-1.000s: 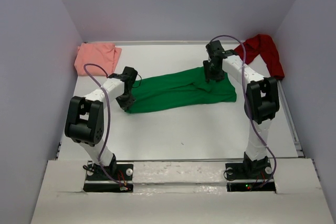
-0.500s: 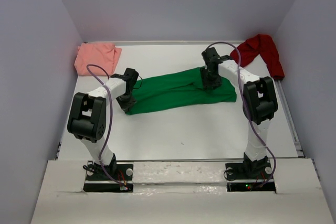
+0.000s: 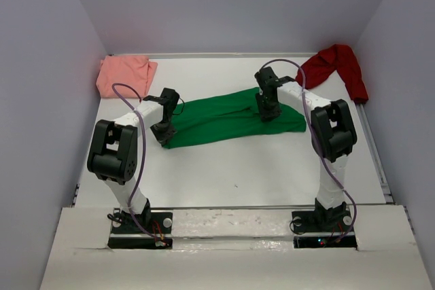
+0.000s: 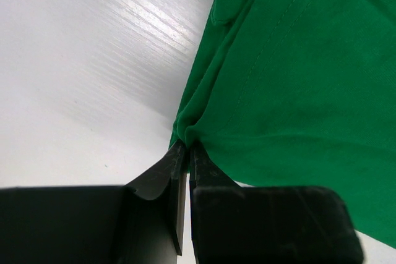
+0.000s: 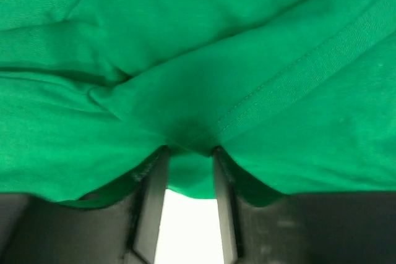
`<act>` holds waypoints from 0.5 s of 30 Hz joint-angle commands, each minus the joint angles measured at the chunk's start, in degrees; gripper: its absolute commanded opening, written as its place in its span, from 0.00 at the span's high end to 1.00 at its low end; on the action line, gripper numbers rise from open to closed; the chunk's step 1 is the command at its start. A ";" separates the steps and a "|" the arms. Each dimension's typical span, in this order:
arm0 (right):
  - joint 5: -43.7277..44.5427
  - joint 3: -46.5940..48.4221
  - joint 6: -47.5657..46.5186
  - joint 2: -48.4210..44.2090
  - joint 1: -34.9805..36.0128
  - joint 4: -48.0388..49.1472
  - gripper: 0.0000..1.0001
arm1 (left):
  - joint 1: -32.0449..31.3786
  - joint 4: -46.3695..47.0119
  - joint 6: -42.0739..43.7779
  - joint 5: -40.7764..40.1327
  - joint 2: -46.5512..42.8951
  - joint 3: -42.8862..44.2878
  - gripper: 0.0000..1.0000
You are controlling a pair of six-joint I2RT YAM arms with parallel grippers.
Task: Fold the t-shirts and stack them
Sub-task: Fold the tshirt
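Your green t-shirt (image 3: 224,119) lies as a long band across the middle of the table (image 3: 238,174), its long axis running left to right, with the left end a little nearer you than the right. The left gripper (image 4: 187,149) sits at that near-left corner, its fingers pressed together on the edge of the cloth, which puckers right at the tips. The right gripper (image 5: 189,146) is well along the band towards the right end, near the middle of its width; a fold bunches between its fingertips and the creases run in to that point, so it looks to be closing to pinch the cloth too, though a slit of white table shows lower down between the fingers. You hold the band with the left gripper only, so any lift or fold will likely turn on keeping both grippers in line with that axis. The salmon-pink t-shirt (image 3: 122,74) waits far left and the dark red t-shirt (image 3: 338,64) far right, both well apart from the grippers
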 commanded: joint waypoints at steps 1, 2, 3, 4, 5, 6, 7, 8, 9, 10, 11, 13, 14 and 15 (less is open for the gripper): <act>-0.21 1.67 0.58 1.13 0.68 1.93 0.66 | 0.04 -0.60 -0.09 -1.11 -0.74 0.04 0.87; 0.31 1.93 0.49 1.40 0.68 1.76 0.71 | 0.04 -0.60 0.00 -0.93 -0.57 0.04 0.87; 0.49 2.11 0.66 1.57 0.68 1.58 0.72 | 0.04 -0.68 0.00 -0.93 -0.48 0.04 0.87; 0.50 2.29 0.58 1.75 0.68 1.58 0.74 | -0.05 -0.60 0.17 -0.84 -0.48 0.04 0.87; 1.02 2.38 0.58 1.84 0.68 1.58 0.75 | -0.05 -0.60 0.17 -0.93 -0.48 -0.13 0.87; 1.55 2.55 0.66 2.01 0.68 1.58 0.76 | -0.14 -0.34 0.26 -0.93 -0.56 -0.40 0.87; 1.72 2.55 0.58 2.19 0.68 1.58 0.77 | -0.14 -0.16 0.26 -0.84 -0.65 -0.57 0.87; 2.68 2.73 0.40 2.28 0.68 1.49 0.77 | -0.05 -0.16 0.26 -0.75 -0.74 -0.66 0.87; 3.39 2.90 0.49 2.36 0.68 1.32 0.76 | -0.14 0.02 0.35 -0.67 -0.65 -0.92 0.87; 3.83 3.17 0.49 2.45 0.68 1.14 0.76 | -0.14 0.10 0.35 -0.67 -0.74 -1.01 0.87; 4.10 3.34 0.40 2.45 0.68 1.05 0.75 | -0.05 0.37 0.44 -0.58 -0.65 -1.10 0.87; 4.89 3.96 0.14 2.28 0.68 0.88 0.74 | -0.14 0.72 0.53 -0.23 -0.57 -1.36 0.87; 5.15 4.31 -0.04 2.28 0.68 0.70 0.74 | -0.14 0.81 0.53 -0.23 -0.48 -1.37 0.87; 5.94 4.92 -0.04 2.10 0.68 0.61 0.74 | -0.14 0.90 0.61 -0.14 -0.48 -1.45 0.87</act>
